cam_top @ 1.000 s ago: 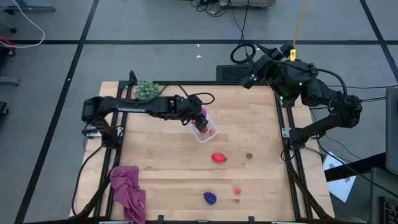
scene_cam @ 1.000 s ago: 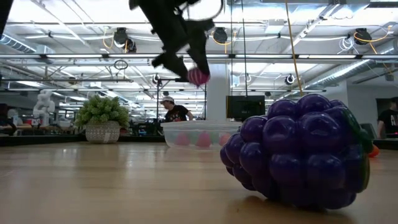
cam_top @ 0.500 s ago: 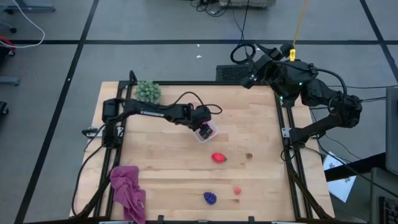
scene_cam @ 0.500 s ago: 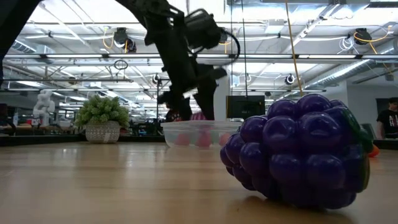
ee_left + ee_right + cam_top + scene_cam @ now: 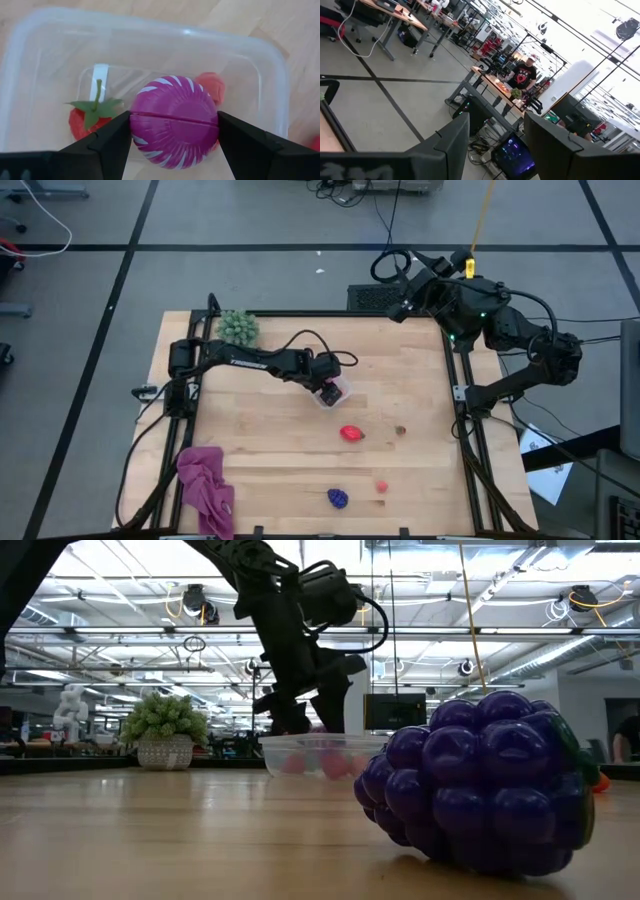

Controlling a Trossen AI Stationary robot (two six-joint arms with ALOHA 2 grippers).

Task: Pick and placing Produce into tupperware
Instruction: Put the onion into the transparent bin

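Left gripper [image 5: 328,390] over tupperware [image 5: 341,384], fingers clamped on magenta ball [image 5: 174,122], unreleased. Inside tupperware: strawberry [image 5: 86,119], red piece [image 5: 212,86]. Outside tupperware: red produce [image 5: 351,433], brownish bit [image 5: 400,431], purple cluster [image 5: 338,498], small red piece [image 5: 381,486]. Right gripper [image 5: 400,308] parked beyond table, fingers apart, empty.

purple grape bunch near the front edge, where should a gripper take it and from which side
Judging by the pictures: grip the purple grape bunch across its rounded middle, coming straight down from above. It lies alone on bare table, nothing crowding it, and in the low view its lumpy sides bulge widest at mid-height, giving the fingers something to close on.
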